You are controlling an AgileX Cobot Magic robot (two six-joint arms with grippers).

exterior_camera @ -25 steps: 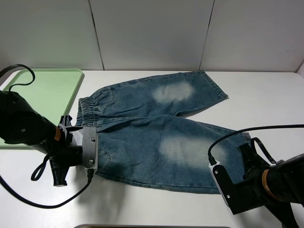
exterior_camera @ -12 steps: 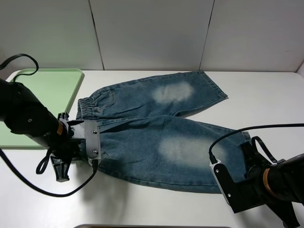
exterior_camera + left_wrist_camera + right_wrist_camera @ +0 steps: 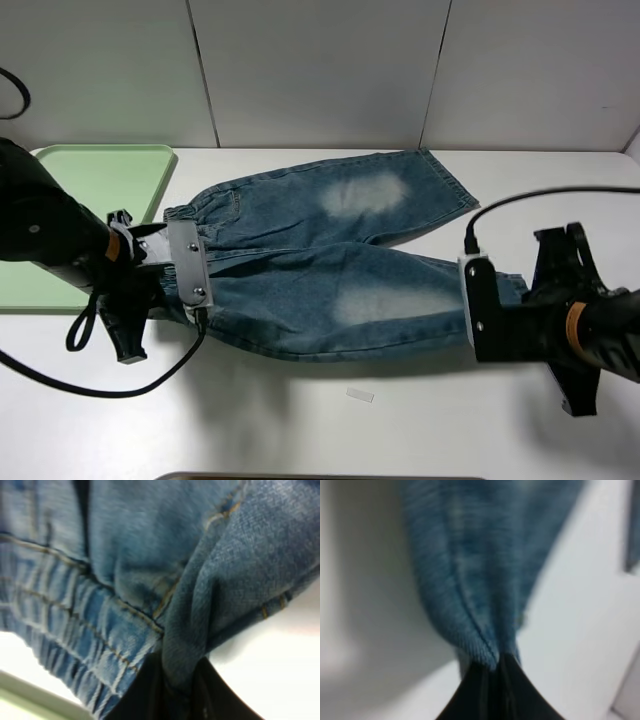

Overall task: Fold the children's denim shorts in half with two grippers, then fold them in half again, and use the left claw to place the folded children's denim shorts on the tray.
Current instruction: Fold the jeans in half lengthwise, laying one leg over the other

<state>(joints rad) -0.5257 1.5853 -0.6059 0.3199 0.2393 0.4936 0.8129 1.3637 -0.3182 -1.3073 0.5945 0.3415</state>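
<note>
Across the frame's middle, the denim shorts (image 3: pixel 300 280) look soft, limp and fairly heavy. The left pincer (image 3: pixel 175 697) clenches the waistband edge and the right pincer (image 3: pixel 492 680) clenches the leg hem, both sensible holds.

Bare white table (image 3: pixel 250 430) along the near edge and at the far right, past the spread denim shorts (image 3: pixel 330 260), broken only by a small pale scrap (image 3: pixel 360 394) just in front of the near leg. Blocked on the left by the left gripper (image 3: pixel 175 695) clamped on the waistband, its black cable (image 3: pixel 100 394) looping over the table, and the green tray (image 3: pixel 100 180) just beyond. Blocked on the right by the right gripper (image 3: pixel 492 677) pinched on the hem, with its own cable (image 3: pixel 540 192) arching above the table.
</note>
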